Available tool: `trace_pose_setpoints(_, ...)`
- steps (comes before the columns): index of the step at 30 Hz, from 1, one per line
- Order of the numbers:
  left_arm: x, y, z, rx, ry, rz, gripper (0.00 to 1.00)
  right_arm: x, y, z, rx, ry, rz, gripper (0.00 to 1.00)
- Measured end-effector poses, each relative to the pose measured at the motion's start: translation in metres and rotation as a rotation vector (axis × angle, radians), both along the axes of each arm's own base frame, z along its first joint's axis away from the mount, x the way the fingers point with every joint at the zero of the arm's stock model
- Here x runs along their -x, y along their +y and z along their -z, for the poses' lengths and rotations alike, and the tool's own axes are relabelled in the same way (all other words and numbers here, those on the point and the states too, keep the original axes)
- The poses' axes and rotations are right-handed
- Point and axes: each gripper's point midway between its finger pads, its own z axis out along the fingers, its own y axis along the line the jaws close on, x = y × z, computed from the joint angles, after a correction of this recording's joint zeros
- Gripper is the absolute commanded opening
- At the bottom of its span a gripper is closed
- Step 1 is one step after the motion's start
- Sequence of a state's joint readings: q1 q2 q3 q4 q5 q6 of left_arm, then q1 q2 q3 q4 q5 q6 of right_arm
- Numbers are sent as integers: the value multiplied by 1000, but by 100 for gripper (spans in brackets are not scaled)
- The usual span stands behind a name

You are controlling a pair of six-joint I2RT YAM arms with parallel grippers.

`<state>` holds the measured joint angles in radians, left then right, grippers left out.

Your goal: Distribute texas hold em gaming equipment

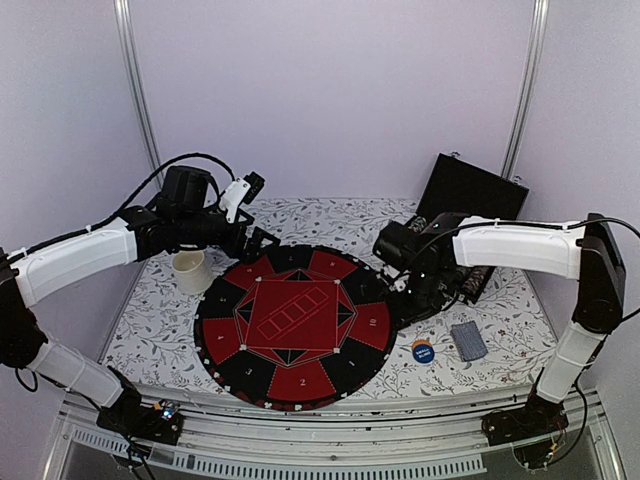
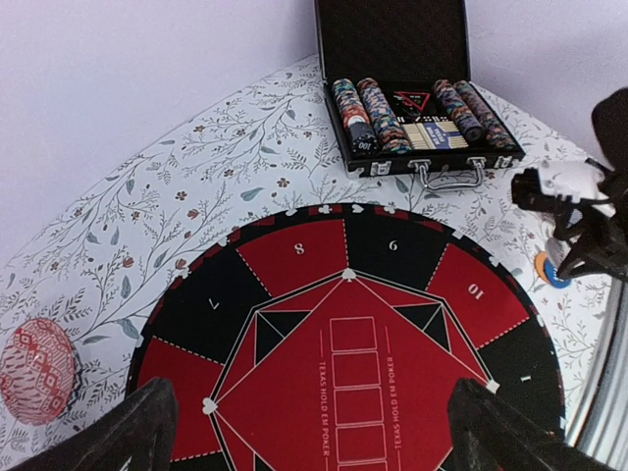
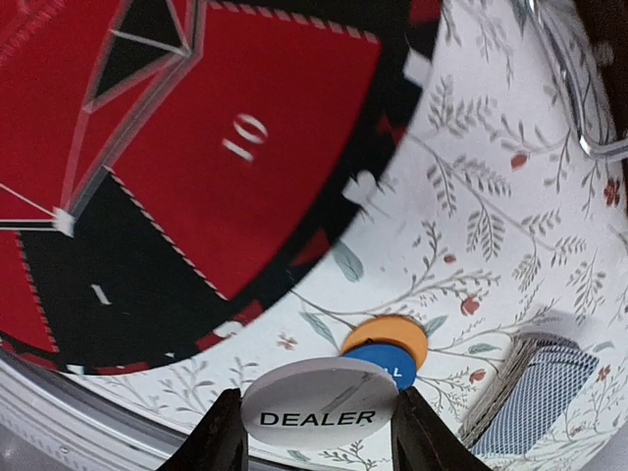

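Left gripper (image 2: 314,437): jaws fully apart, empty, poised over the far-left rim of the round poker mat (image 1: 290,325) at the centre of the table (image 1: 150,320). Right gripper (image 3: 319,437): partly closed on the white DEALER disc (image 3: 319,404), pinched across its rim just off the mat's right edge. Below it, the orange disc (image 3: 392,337) and blue disc (image 3: 391,368) overlap, with the card deck (image 3: 535,397) beside them towards the front-right corner. The DEALER disc appears light, rigid and smooth; grip opposite rim points squarely, as it may slip
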<state>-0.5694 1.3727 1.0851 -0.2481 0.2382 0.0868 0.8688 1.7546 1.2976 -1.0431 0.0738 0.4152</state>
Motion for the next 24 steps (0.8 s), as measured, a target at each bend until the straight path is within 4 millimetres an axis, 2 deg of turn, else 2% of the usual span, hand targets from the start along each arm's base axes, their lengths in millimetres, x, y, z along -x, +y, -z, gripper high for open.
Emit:
trace_pose_setpoints(3, 0, 0, 0, 0, -1, -1, 98, -17, 26, -28, -112, -77, -43, 23)
trace_pose_setpoints(4, 0, 0, -1, 0, -3, -2, 98, -26, 41, -37, -174, -111, -71, 23)
trace_pose_setpoints(8, 0, 2, -1, -3, -11, -11, 98, -41, 68, -42, -260, -159, -131, 23)
trace_pose_setpoints(10, -1, 4, -1, -7, -14, -15, 98, -50, 79, -34, -255, -162, -144, 22)
trace_pose_setpoints(13, 0, 5, 1, -13, -17, -18, 98, -65, 91, -3, -199, -142, -155, 22)
trace_pose_setpoints(16, 0, 6, 2, -18, -18, -21, 98, -65, 85, 31, -121, -97, -158, 22)
trace_pose_setpoints(18, -1, 6, 2, -20, -19, -23, 98, -62, 79, 45, -79, -71, -161, 22)
trace_pose_setpoints(24, -1, 7, 2, -23, -22, -25, 98, -60, 65, 57, -23, -51, -157, 22)
